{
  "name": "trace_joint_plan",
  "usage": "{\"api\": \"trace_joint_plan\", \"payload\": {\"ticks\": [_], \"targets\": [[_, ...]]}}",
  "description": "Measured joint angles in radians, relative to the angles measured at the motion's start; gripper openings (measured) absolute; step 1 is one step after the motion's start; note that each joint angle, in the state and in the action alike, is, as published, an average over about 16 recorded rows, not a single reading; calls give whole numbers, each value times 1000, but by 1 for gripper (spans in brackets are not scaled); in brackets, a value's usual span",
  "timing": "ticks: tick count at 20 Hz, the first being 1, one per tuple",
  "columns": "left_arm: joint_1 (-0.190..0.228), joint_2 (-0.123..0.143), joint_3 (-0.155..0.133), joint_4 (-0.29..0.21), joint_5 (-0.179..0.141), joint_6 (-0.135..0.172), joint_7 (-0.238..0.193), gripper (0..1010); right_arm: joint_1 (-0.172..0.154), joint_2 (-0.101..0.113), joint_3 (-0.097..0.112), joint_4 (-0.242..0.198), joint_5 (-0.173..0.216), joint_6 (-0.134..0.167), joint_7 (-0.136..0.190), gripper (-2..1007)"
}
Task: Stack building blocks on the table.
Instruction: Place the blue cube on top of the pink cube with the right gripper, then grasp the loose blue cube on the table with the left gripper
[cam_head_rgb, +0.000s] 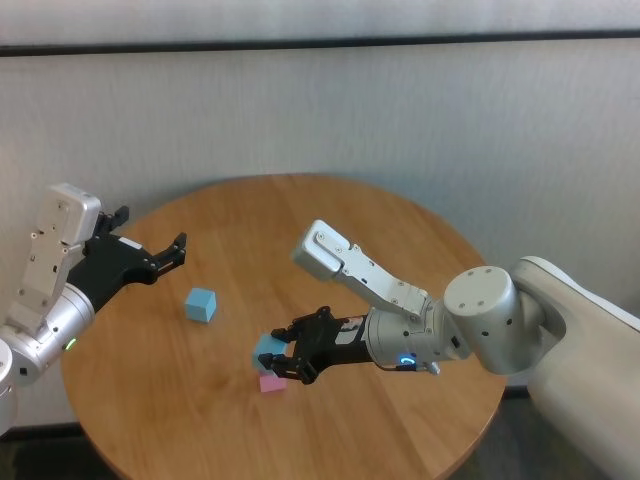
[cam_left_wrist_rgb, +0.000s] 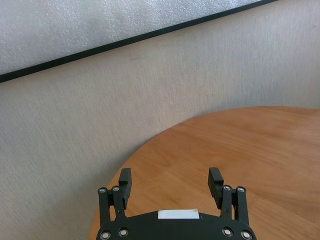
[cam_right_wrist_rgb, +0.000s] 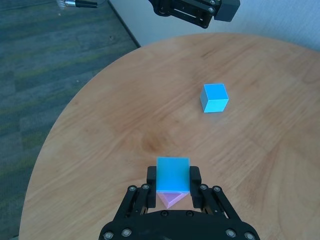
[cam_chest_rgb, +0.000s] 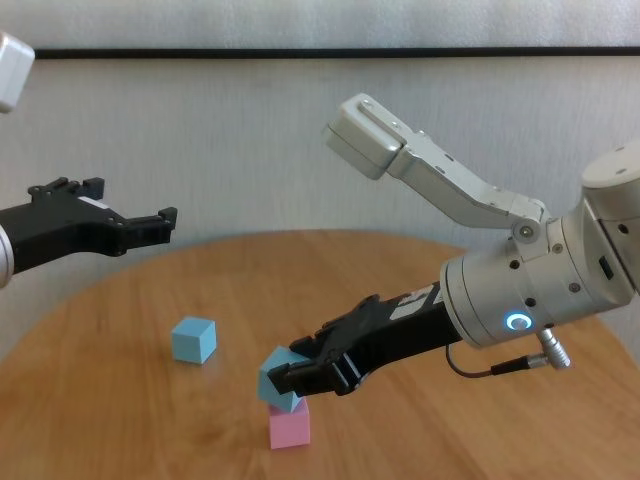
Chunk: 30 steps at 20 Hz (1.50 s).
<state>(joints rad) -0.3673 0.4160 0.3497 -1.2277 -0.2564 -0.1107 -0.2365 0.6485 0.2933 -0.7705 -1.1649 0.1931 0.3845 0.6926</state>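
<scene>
I see a light blue block (cam_chest_rgb: 277, 379) clamped tilted in my right gripper (cam_chest_rgb: 290, 380), resting on the pink block (cam_chest_rgb: 289, 427) near the table's (cam_head_rgb: 400, 240) middle. The second blue block (cam_head_rgb: 200, 304) sits toward the left edge. My left gripper (cam_head_rgb: 150, 245) hangs above that edge, jaws wide, empty.

Quick count: three blocks total. Two are light blue, one (cam_head_rgb: 201, 304) sitting loose and the other (cam_head_rgb: 270, 351) pinched in a gripper, and there's one pink block (cam_head_rgb: 272, 383) right under that second blue one. One round wooden table (cam_head_rgb: 400, 240). Two arms, so two grippers: the left (cam_head_rgb: 150, 244) and the right (cam_head_rgb: 283, 361). That's everything countable here, nothing else lying on the tabletop as far as I can see.
</scene>
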Motion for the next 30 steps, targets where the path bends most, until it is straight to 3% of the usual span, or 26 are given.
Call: {"api": "trace_joint_plan", "payload": {"ticks": [9, 20, 25, 30], "targets": [[0, 0, 0, 0, 0, 0, 0, 1002, -1, 0, 1, -1, 1, 0, -1, 467], [0, 0, 0, 0, 0, 0, 0, 1002, -4, 2, 3, -7, 1, -3, -7, 789], [0, 0, 0, 0, 0, 0, 0, 1002, -28, 6, 26, -35, 10, -27, -45, 911], [0, 0, 0, 0, 0, 0, 0, 1002, -74, 9, 70, -78, 10, -87, -129, 981]]}}
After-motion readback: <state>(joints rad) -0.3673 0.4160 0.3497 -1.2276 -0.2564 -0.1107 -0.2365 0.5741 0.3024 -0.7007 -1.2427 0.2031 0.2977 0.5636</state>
